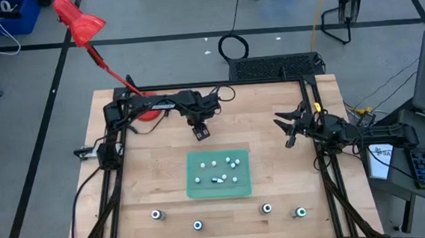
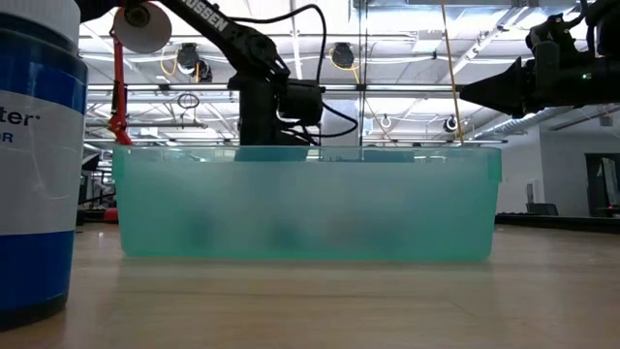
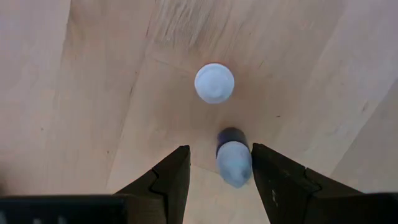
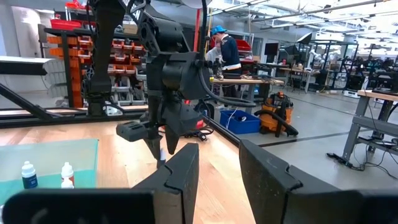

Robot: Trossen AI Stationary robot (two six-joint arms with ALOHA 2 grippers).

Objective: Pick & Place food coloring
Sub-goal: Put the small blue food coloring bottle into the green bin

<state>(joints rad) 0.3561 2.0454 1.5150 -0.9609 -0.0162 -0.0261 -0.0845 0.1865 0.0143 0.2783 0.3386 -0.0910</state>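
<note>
The left pincer (image 1: 201,132) hung over bare table (image 1: 157,183) just behind the green tray (image 1: 201,189), its jaws narrow around a small food coloring bottle (image 3: 234,160) but, in the wrist view, touching it on one side only, with a gap on the other; whether it was truly gripped could not be told. That bottle pointed away from the wrist along the fingers, its dark end foremost and its long axis roughly in line with them, probably so that it would go cap-up into the tray. A second bottle (image 3: 214,83) stood upright on the table just beyond, seen end-on. More small bottles (image 1: 221,165) lay scattered inside the tray, and four dark round ones (image 1: 197,225) sat along the near table edge, well apart. The right pincer (image 1: 290,129) waited beside the tray's right, jaws narrowly parted and empty.
</note>
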